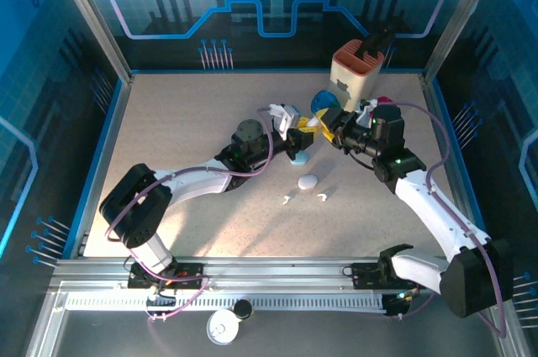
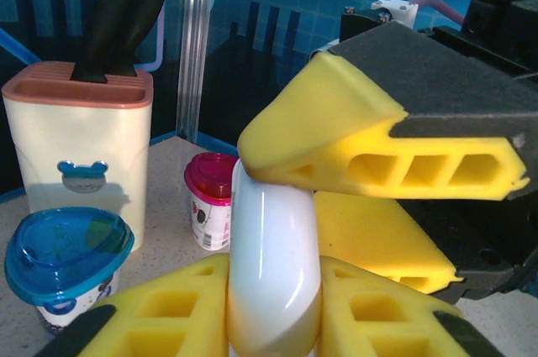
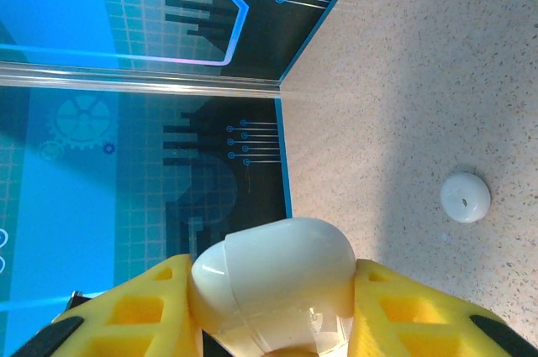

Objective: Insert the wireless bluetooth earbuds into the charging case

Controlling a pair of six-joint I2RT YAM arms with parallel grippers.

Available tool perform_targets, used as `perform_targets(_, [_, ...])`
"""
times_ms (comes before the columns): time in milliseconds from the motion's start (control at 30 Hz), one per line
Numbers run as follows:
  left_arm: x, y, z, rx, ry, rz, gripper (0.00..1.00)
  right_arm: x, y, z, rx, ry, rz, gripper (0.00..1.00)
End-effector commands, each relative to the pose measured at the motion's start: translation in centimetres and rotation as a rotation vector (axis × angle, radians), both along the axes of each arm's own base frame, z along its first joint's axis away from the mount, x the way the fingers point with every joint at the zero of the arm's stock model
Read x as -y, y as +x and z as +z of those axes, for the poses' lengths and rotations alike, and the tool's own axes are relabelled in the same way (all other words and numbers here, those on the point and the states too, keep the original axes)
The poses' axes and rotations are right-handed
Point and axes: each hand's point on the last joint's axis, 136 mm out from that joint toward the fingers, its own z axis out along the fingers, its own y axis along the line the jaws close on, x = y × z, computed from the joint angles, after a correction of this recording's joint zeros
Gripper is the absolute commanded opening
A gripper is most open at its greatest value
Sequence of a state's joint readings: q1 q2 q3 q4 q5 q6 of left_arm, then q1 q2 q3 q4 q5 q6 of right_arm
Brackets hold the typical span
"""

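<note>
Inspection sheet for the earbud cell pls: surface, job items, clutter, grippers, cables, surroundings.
Surface: speckled beige table.
Job's things: white charging case held above the table by both grippers; second white case and two loose earbuds lying on the table.
Clutter: knife block, blue-lidded cup, pink-lidded cup, all at the far side.
Grippers: left gripper and right gripper both shut on the held case.
Cables: purple cables run along both arms; no snag seen.
Surroundings: blue printed panels in a metal frame; white disc in front of the rail.
</note>
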State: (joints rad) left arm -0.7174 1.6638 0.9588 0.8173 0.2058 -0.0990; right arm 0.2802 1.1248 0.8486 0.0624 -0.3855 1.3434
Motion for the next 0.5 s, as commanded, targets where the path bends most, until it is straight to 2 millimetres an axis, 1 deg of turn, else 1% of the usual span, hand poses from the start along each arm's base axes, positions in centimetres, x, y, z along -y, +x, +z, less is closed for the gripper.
perform_targets(0, [0.2, 0.1, 1.6, 0.032, -0.035, -0.007, 0.2, -0.6, -0.7, 0.4, 0.012, 0.016, 0.046, 0.34])
perform_targets(67, [0.2, 0.0, 1.6, 0.034, -0.034, -0.011, 0.16, -0.6, -0.7, 0.3, 0.012, 0.014, 0.049, 0.36])
perform_targets(100, [0.1, -0.1, 1.6, 0.032, -0.032, -0.014, 0.14, -0.6, -0.7, 0.3, 0.019, 0.005, 0.052, 0.39])
perform_targets(200, [-0.5, -0.5, 1.4, 0.025, -0.013, -0.039, 0.13, -0.1, -0.7, 0.7, 0.083, -0.064, 0.07, 0.55])
perform_targets(267, [-1.1, -1.2, 1.2, 0.016, 0.01, -0.08, 0.14, 0.2, -0.7, 1.3, 0.17, -0.13, 0.107, 0.63])
perform_targets(300, [-1.5, -1.7, 1.1, 0.012, 0.025, -0.11, 0.14, 0.3, -0.9, 1.2, 0.21, -0.164, 0.143, 0.66])
perform_targets(333, [-1.9, -2.2, 0.9, 0.005, 0.04, -0.139, 0.13, 0.3, -1.0, 2.4, 0.283, -0.188, 0.195, 0.7])
perform_targets(367, [-2.4, -2.8, 0.9, -0.001, 0.052, -0.169, 0.13, 0.2, -1.4, 3.2, 0.363, -0.222, 0.268, 0.74])
perform_targets(433, [-3.5, -3.9, 0.8, -0.031, 0.077, -0.226, 0.14, 0.3, -2.3, 3.8, 0.446, -0.308, 0.383, 0.76])
perform_targets(467, [-4.1, -4.5, 0.8, -0.047, 0.091, -0.26, 0.14, 0.3, -2.9, 4.4, 0.492, -0.366, 0.436, 0.76])
